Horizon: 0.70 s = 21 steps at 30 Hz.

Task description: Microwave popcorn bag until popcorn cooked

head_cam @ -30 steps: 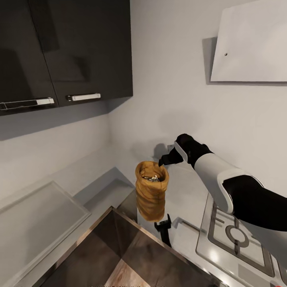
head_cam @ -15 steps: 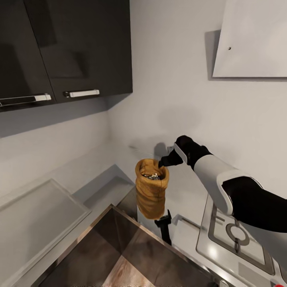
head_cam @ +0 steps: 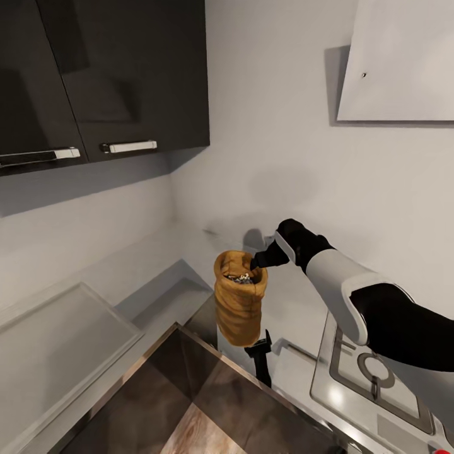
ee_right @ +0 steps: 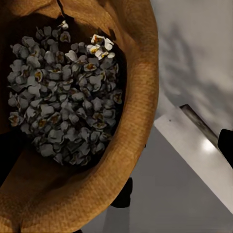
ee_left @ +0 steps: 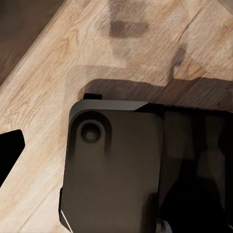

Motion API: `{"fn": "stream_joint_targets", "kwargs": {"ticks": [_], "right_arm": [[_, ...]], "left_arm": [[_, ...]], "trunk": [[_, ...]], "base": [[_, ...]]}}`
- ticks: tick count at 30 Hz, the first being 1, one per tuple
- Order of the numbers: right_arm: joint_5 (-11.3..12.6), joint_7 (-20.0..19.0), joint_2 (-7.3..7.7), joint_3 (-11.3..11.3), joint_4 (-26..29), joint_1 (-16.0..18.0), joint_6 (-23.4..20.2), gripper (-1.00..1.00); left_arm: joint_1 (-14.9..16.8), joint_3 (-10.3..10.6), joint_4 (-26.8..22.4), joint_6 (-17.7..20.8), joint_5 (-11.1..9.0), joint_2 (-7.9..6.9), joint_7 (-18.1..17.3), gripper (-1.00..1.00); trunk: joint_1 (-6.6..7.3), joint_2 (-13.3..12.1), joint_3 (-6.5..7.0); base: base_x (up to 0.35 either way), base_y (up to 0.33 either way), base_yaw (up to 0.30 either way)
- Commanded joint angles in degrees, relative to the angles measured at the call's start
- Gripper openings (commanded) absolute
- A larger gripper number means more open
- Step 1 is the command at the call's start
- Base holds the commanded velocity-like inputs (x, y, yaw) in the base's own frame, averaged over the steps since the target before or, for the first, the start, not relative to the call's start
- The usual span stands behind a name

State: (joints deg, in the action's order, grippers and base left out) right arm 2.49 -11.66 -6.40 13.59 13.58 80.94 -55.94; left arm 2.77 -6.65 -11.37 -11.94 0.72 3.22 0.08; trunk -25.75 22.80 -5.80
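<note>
We see the popcorn bag (head_cam: 239,306) standing upright on the corner of the countertop (head_cam: 296,315), its open mouth facing up. Inside the bag lies a heap of popcorn (ee_right: 60,92), grey-white puffs with a few yellow-tipped ones near the top, well below the thick rolled rim. From the head view we make out only a small pale patch of it inside the mouth (head_cam: 241,278).

The right gripper (head_cam: 257,259) sits at the bag's rim on the side toward the hob (head_cam: 372,372), and its dark fingers are wide open around that rim, not holding the bag. Just beside the bag stands a small black tap (head_cam: 260,359) at the edge of the sink (head_cam: 189,403). The dark wall cabinets (head_cam: 107,75) hang above and to the left of the bag.

Of the left gripper (ee_left: 9,150) we see just one dark fingertip over the wood floor (ee_left: 53,73), next to a dark part of the robot's body (ee_left: 121,165); we cannot tell how its jaws stand.

Compared with half a second ago, the bag and the right arm have barely shifted; the bag remains standing at the same spot beside the tap.
</note>
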Motion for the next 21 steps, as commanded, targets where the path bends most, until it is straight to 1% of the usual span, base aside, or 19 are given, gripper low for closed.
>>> {"fn": "stream_joint_targets", "kwargs": {"ticks": [1, 9, 21], "right_arm": [[0.23, -0.12, 0.02, 0.47, 0.04, -0.06, -0.19, 1.0], [0.23, 0.12, -0.33, 0.46, 0.04, -0.52, -0.11, 1.0], [0.23, 0.24, -0.31, 0.38, 0.04, -0.85, -0.05, 1.0]], "left_arm": [[0.04, -0.29, 0.03, -0.19, 0.08, 0.03, 0.01, 1.0], [0.04, -0.29, 0.03, -0.19, 0.07, 0.03, 0.01, 1.0], [0.04, -0.31, 0.03, -0.19, 0.07, 0.03, 0.01, 1.0]], "trunk": [[-0.03, 0.12, -0.13], [-0.03, 0.12, -0.2], [-0.03, 0.12, -1.2]], "base": [[0.0, 0.0, 0.0], [0.0, 0.0, 0.0], [0.0, 0.0, 0.0]]}}
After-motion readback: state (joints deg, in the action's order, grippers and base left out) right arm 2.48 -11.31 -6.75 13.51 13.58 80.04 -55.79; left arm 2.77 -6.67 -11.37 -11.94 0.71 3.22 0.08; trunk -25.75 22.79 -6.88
